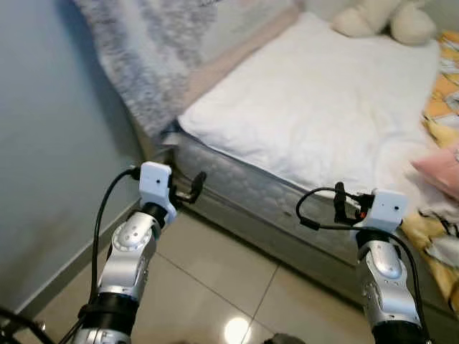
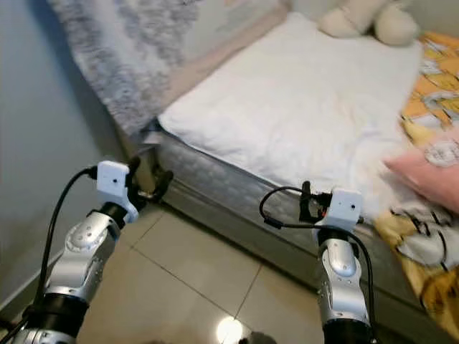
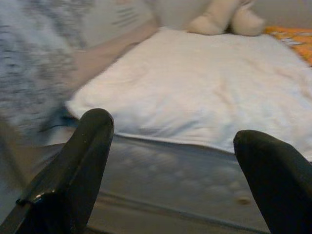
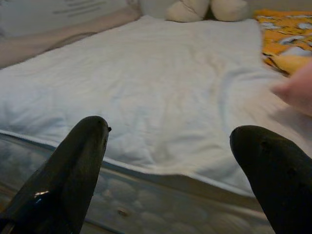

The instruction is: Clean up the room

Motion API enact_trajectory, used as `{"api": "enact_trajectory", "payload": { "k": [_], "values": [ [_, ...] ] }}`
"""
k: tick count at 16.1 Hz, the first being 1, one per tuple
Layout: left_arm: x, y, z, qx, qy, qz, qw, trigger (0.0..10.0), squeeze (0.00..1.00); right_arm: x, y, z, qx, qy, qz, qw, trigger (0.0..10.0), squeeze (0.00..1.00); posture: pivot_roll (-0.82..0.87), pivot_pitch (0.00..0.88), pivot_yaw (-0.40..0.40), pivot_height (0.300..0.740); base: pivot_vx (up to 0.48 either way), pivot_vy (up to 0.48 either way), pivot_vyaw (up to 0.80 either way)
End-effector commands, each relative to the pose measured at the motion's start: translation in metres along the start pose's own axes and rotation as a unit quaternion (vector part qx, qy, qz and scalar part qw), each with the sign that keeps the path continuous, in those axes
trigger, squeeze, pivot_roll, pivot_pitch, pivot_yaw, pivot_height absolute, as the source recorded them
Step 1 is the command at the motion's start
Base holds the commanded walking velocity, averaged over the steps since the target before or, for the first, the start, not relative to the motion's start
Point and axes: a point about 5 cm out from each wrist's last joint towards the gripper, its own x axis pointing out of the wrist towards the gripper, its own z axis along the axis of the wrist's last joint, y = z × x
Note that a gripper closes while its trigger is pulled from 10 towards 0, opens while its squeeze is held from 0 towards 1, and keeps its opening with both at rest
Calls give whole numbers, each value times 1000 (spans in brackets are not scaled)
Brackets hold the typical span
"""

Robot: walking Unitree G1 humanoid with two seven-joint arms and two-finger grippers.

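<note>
**Two Open Grippers Facing the Bed**

The left gripper (image 1: 192,188) and right gripper (image 1: 343,203) were raised side by side toward the mattress edge (image 1: 244,188), fingers spread and holding nothing, apparently staged for a reach. The white blanket (image 1: 315,107) lay flat on the bed. A pink pillow (image 1: 439,172) and yellow patterned cover (image 1: 441,93) lay to the right; a plush toy (image 1: 384,18) sat at the far end.

Soft, even indoor light, slightly blurred throughout.
A lamp's glare spot shines on the floor tiles (image 1: 235,330); the white bedsheet (image 1: 315,115) looks near overexposed, and the wrist views are soft.
</note>
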Motion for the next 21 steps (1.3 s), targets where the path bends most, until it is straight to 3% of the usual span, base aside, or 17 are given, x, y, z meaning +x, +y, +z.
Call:
{"api": "enact_trajectory", "payload": {
  "k": [1, 2, 13, 21],
  "values": [
    [4, -11, 2, -7, -7, -24, 1000, 10000, 0, 0, 3, 6, -7, -17, 6, 1000, 10000, 0, -55, 1, 29, 718, 0, 0, -712],
    [5, -13, 4, -23, -14, -29, 999, 10000, 0, -1, 5, 8, -12, -24, 6, 1000, 10000, 0, -56, 2, 30, 718, 368, 0, -725],
    [10, -34, 6, -34, -28, -64, 997, 10000, 0, -3, -1, 15, -25, -33, 0, 999, 10000, 0, -93, 11, 30, 718, 394, -270, -732],
    [13, -35, 16, -50, -55, -49, 996, 10000, 0, 5, 9, 27, -27, -49, 22, 998, 10000, 0, -88, 11, 34, 718, 202, -64, 0]
  ]
}}
